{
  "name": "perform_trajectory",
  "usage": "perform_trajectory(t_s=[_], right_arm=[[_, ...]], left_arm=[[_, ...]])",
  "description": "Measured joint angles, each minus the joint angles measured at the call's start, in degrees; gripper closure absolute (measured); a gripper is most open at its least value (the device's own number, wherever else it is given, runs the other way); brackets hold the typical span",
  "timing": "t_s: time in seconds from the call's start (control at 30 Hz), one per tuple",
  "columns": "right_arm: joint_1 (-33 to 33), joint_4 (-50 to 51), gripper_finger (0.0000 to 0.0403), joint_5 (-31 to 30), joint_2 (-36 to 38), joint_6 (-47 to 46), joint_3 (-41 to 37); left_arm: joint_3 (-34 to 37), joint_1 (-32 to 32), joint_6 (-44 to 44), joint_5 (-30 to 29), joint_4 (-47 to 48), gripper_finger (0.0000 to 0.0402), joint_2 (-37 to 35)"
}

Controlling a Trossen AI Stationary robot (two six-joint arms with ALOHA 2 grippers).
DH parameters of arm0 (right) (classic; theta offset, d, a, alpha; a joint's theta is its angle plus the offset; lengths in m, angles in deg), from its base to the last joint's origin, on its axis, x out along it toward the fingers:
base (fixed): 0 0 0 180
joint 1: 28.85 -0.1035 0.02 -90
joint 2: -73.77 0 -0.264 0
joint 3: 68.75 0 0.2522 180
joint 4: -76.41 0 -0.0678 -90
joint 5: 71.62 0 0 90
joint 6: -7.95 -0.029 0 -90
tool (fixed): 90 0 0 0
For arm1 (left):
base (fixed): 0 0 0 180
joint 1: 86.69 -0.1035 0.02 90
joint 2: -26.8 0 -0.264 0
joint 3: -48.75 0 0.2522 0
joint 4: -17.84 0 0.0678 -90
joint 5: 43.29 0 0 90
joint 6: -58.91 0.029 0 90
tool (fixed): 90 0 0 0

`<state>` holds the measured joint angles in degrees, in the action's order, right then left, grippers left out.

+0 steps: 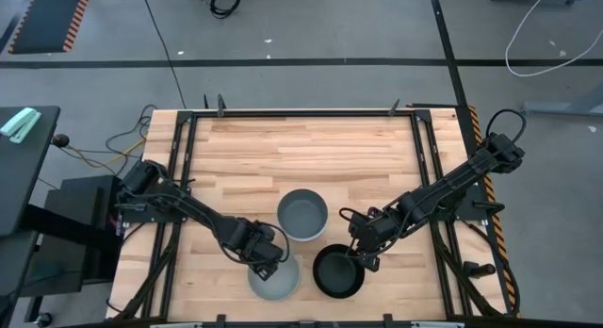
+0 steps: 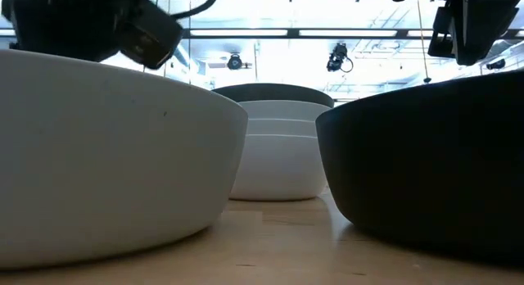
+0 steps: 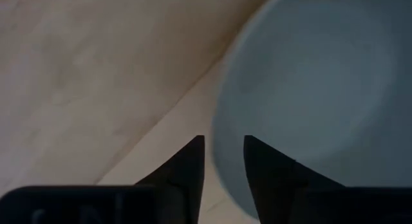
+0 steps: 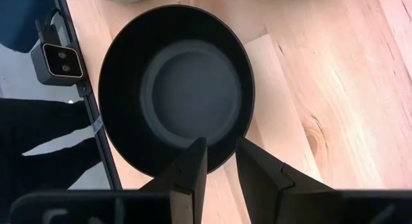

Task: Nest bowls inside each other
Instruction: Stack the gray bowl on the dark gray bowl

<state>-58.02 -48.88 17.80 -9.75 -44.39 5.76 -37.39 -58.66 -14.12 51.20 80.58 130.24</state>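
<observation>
Pale wooden tabletop [image 1: 358, 158] fills the frame's middle in the high view. At lower centre, the left gripper [image 1: 268, 269] sits at the rim of a round light grey-green bowl [image 1: 275, 281], fingers slightly parted around the rim. Just right, the right gripper [image 1: 364, 260] hovers above the round black bowl's [image 1: 335, 271] rim, jaws parted. Above them stands a stack of white bowls topped by a dark grey one [image 1: 302, 214].

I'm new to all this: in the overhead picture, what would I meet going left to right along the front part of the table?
Left gripper at the rim of the light grey-green bowl → stack topped by a dark grey bowl → black bowl → right gripper.
</observation>
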Motion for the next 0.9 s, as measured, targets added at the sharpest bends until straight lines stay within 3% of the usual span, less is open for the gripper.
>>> perform_trajectory(t_s=[0.33, 0.5, 0.73, 0.9], right_arm=[[0.0, -0.5, 0.0311, 0.0, 0.0, -0.1, 0.0], [0.0, -0.5, 0.0311, -0.3, 0.0, -0.2, 0.0], [0.0, -0.5, 0.0311, -1.1, 0.0, -0.2, 0.0], [0.0, -0.5, 0.0311, -1.1, 0.0, -0.2, 0.0]], left_arm=[[5.3, 0.0, -2.0, 1.9, -6.6, 0.0287, 0.0], [5.3, 0.0, -2.8, 1.8, -7.8, 0.0315, 0.0], [5.3, 0.0, -2.7, 3.2, -7.7, 0.0387, -0.2], [5.2, 0.1, -2.8, 3.1, -7.5, 0.0384, -0.9]])
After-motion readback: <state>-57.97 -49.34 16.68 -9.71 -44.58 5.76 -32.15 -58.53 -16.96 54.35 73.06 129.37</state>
